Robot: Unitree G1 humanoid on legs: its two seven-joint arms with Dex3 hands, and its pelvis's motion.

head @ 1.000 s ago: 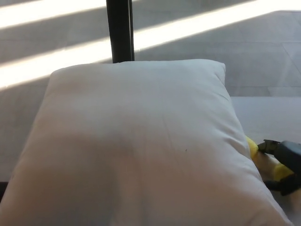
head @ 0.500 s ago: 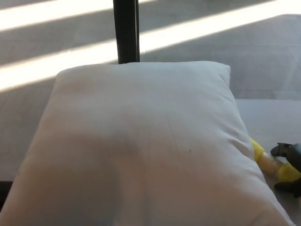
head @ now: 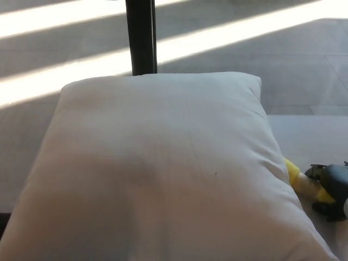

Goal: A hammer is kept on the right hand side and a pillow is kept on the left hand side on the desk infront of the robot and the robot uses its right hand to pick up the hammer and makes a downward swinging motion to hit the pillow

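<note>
The hammer [head: 300,181] lies low at my right, only a yellow and pale stretch of it showing, its near end tucked under the right edge of the pillow [head: 163,174] and its far end running into my right hand [head: 329,190]. That hand sits at the picture's right border, dark and partly cut off, resting against the yellow part of the hammer; whether my fingers are closed around it or merely laid on it I cannot tell. My left hand is out of sight. The pillow is white, plump and fills most of what I see, its far corners raised and a small dark speck near its middle. No container shows anywhere. Compared with half a second ago the whole scene has slid a little to the left, so my head has turned; my right hand sits at much the same place beside the hammer. The pale desk [head: 310,136] shows bare to the right of the pillow. Beyond it the grey floor [head: 304,60] carries bright diagonal bands of sunlight, and a black post [head: 141,35] rises behind the pillow's far edge.
</note>
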